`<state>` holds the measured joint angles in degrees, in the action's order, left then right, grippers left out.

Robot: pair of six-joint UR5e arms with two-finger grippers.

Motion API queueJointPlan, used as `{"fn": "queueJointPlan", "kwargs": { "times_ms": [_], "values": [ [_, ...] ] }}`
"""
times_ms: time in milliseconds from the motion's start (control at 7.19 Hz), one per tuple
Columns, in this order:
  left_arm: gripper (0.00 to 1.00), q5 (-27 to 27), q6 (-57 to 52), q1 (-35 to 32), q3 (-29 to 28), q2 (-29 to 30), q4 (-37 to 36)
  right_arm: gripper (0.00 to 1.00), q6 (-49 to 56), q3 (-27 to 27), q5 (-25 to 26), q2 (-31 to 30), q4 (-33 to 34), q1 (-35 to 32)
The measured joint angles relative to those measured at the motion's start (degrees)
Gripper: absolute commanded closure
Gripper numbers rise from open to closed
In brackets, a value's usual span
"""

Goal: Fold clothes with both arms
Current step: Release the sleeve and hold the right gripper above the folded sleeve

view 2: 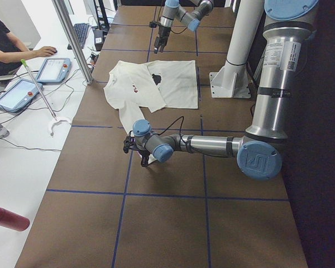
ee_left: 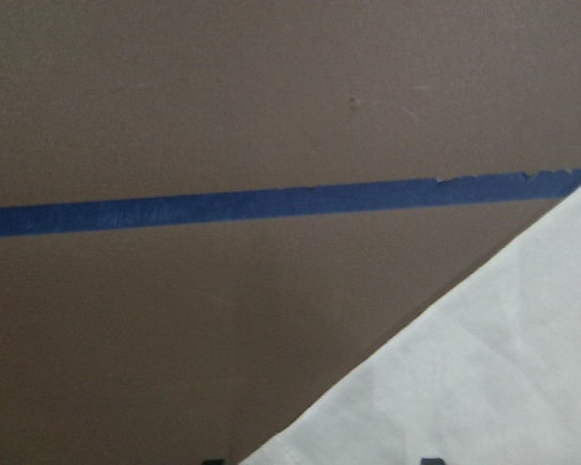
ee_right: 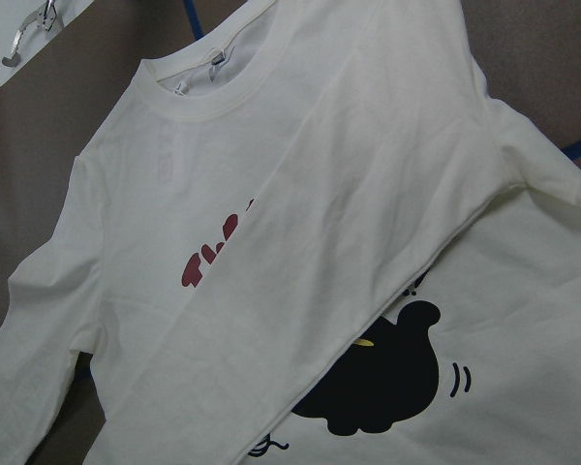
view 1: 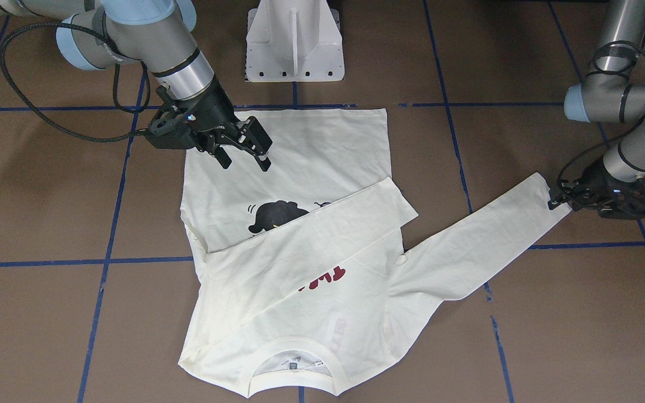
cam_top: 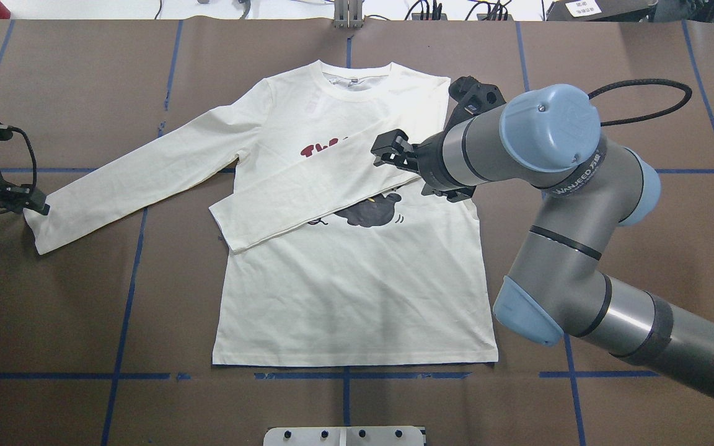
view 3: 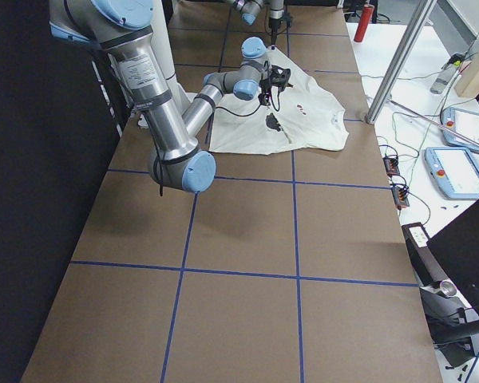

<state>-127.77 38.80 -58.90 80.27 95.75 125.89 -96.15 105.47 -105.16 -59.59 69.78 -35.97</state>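
The cream-white T-shirt point(view 1: 311, 151) lies flat, face up, with its neck point(cam_top: 351, 83) away from the robot. One sleeve point(cam_top: 307, 192) is folded across the chest and covers part of the black cat print point(cam_top: 372, 210) and the red lettering point(cam_top: 320, 148). The other sleeve point(cam_top: 146, 173) lies stretched out towards my left arm. My right gripper point(view 1: 242, 154) is open and empty, hovering over the shirt body; its wrist view shows the shirt point(ee_right: 368, 194). My left gripper point(cam_top: 38, 207) is low at that sleeve's cuff point(ee_left: 504, 368), its dark fingertips apart at the wrist view's bottom edge.
The white pedestal base point(view 1: 294, 39) stands just behind the shirt's hem. Blue tape lines point(cam_top: 124, 297) cross the brown table. In the left side view a seated person point(view 2: 5, 44) and tablets point(view 2: 53, 70) are beyond the table edge.
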Motion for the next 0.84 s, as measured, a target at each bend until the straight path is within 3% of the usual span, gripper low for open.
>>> {"fn": "queueJointPlan", "kwargs": {
  "times_ms": [418, 557, 696, 835],
  "values": [
    [1.00, 1.8, 0.5, 0.0, 2.4, 0.2, -0.3, 0.00, 0.0, 0.0, 0.1, -0.6, 0.0, 0.1],
    [0.66, 1.8, 0.6, 0.0, 3.7, 0.0, -0.6, 0.00, 0.0, 0.0, 0.1, -0.7, 0.0, 0.1],
    [0.25, 2.0, 0.6, 0.0, 4.0, -0.5, -0.7, 0.00, 0.0, 0.0, 0.1, -0.8, 0.0, 0.1],
    [0.24, 2.7, 0.4, 0.0, 3.3, -1.0, -0.6, 0.00, 0.0, 0.1, 0.1, -1.0, 0.0, 0.1]
  ]
}}
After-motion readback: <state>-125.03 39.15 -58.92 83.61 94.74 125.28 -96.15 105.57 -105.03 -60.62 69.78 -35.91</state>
